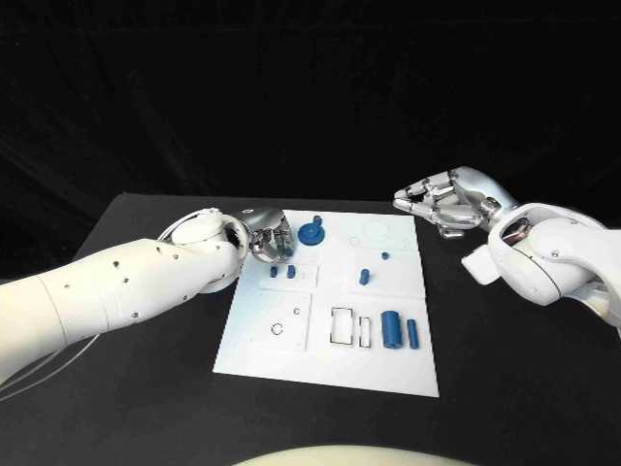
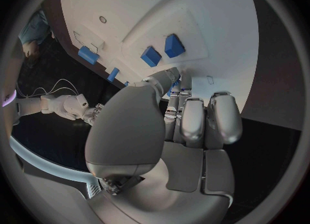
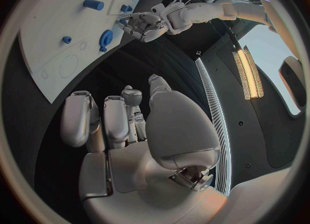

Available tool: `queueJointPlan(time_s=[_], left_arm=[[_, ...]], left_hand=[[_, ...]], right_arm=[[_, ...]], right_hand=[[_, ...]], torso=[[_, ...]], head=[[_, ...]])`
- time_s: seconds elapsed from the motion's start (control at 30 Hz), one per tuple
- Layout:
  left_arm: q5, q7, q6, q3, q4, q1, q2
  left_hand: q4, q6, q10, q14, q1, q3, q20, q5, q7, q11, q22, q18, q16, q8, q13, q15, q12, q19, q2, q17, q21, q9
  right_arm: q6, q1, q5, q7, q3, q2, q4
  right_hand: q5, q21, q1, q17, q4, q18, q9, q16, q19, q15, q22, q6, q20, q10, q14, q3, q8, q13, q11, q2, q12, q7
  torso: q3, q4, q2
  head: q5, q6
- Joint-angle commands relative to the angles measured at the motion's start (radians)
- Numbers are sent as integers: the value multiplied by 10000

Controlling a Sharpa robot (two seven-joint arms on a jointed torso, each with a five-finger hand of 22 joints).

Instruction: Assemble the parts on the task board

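The white task board (image 1: 325, 359) lies mid-table. A blue gear (image 1: 312, 233) sits near its far left corner, and my left hand (image 1: 266, 238) hovers right beside it with fingers curled. In the left wrist view a blue sliver (image 2: 173, 85) shows past the thumb tip; I cannot tell whether the hand touches it. Two small blue blocks (image 1: 282, 271) lie just nearer on the board. Two blue pegs (image 1: 364, 276) stand mid-board. Two blue cylinders (image 1: 402, 330) lie near the right edge. My right hand (image 1: 448, 202) hangs off the board's far right corner, fingers curled, holding nothing.
The black table (image 1: 535, 388) surrounds the board. Outlined recesses (image 1: 342, 326) and round holes (image 1: 278, 329) mark the board's near half. A ring outline (image 1: 374, 233) lies at its far right corner.
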Motion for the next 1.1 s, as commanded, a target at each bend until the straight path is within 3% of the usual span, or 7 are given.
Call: queueJointPlan(time_s=[0.03, 0.33, 0.9, 1.0, 1.1], left_arm=[[-13, -74, 227, 3, -5, -2, 27], [-13, -73, 233, 3, -30, -2, 24], [-10, -168, 109, 3, -108, 0, -35], [20, -244, -47, 4, -111, 0, -82], [118, -215, -249, 6, -95, -1, -160]], left_hand=[[-2, -57, -34, 57, -85, -54, 10, -21, 21, 43, 3, -162, 62, -51, -4, -11, -38, 15, -5, -7, 6, -10], [-2, -42, -20, 55, -104, -75, 15, -24, 46, 52, 9, -163, 64, -63, 1, -5, -58, 15, -14, -18, 10, -18], [-61, -676, 107, 39, -116, -84, 95, -9, 240, 168, 48, -170, 117, -565, 60, 87, -253, 10, -59, -77, 33, -318], [-58, -733, 121, 40, -124, -87, 104, -8, 265, 181, 58, -172, 126, -586, 67, 99, -266, 13, -67, -75, 39, -348], [-72, -734, 140, 38, -95, -63, 110, -1, 273, 184, 65, -173, 129, -578, 73, 103, -272, 16, -46, -80, 44, -361]], right_arm=[[99, -8, -76, 73, 2, 8, -1], [96, -11, -76, 81, 2, 5, 3], [51, -13, -127, -7, 2, 2, -11], [17, -14, -487, -198, 2, -5, -24], [103, -14, -1141, -529, 2, -10, -58]], right_hand=[[41, -43, 82, 13, -43, 161, -12, -30, 35, -56, 225, -32, -16, -76, 250, 3, 26, 0, -1, 38, 38, 14], [41, -43, 82, 13, -43, 161, -12, -30, 35, -56, 225, -32, -16, -76, 250, 3, 26, 0, -1, 38, 38, 14], [50, -143, 126, -27, -74, 180, -18, -86, 1, -56, 168, -54, -18, -197, 241, -27, 21, -150, 2, 51, -114, 20], [8, -99, 382, 62, -156, 164, -41, -41, 44, -31, 220, -161, -9, -1714, 277, 35, -9, -2020, 48, 187, -2290, 62], [-421, -169, 1073, -148, -407, 174, -39, -259, 35, -7, 197, -144, 6, -2398, 244, 371, 19, -3045, 122, 296, -3725, 138]], torso=[[4, 1, 0], [3, -7, 0], [-2, -2, 7], [-4, -8, 2], [-10, -5, 4]], head=[[-4, -12], [4, -9], [-2, 1], [2, 12], [-16, 20]])
